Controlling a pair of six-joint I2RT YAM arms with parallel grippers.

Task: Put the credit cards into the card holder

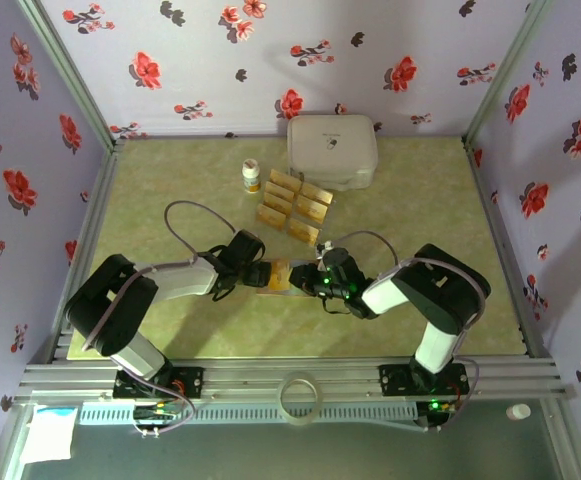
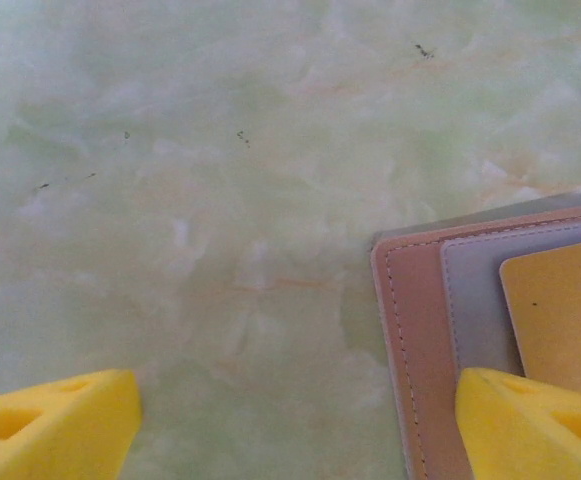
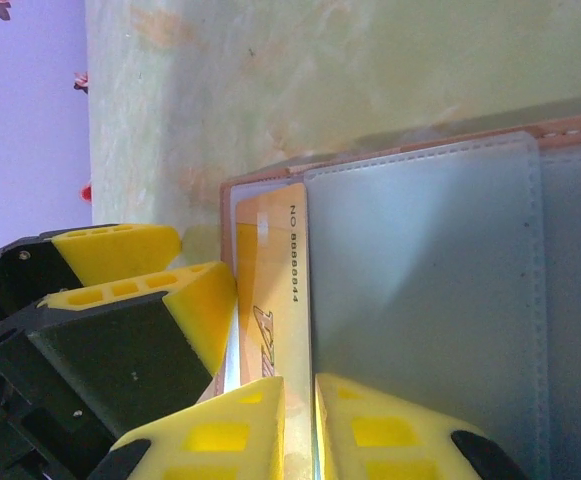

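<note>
The tabletop (image 1: 170,200) is closed in by flowered walls on the left, back and right, and a metal rail (image 1: 270,372) runs along its near edge. Wide bare strips lie behind the arms on the left and right, and the corners are free. The back middle is taken by one white box (image 1: 332,150) set close to the rear wall. One small bottle (image 1: 252,176) stands just beside the box's left front corner.

The loose credit cards (image 1: 310,210) lie in two neat columns between the box and the arms. There are about six, though the overlap makes the count unsure. One roll of tape (image 1: 298,392) sits on the rail.

One card holder (image 2: 420,340) lies open and flat on the tabletop in the near middle, well apart from every wall. One gold card (image 3: 270,290) lies on it along the edge of a grey pocket.

Both arms fold out from their bases and reach inward, forearms low, meeting over the holder from opposite sides. The left hand (image 2: 295,428) is released, its fingers spread wide. One finger (image 2: 530,425) sits over the holder's edge and the other over bare tabletop. The right hand (image 3: 300,425) has its fingers almost together at the gold card's near end, with a slim slit between them. Whether they pinch the card I cannot tell.
</note>
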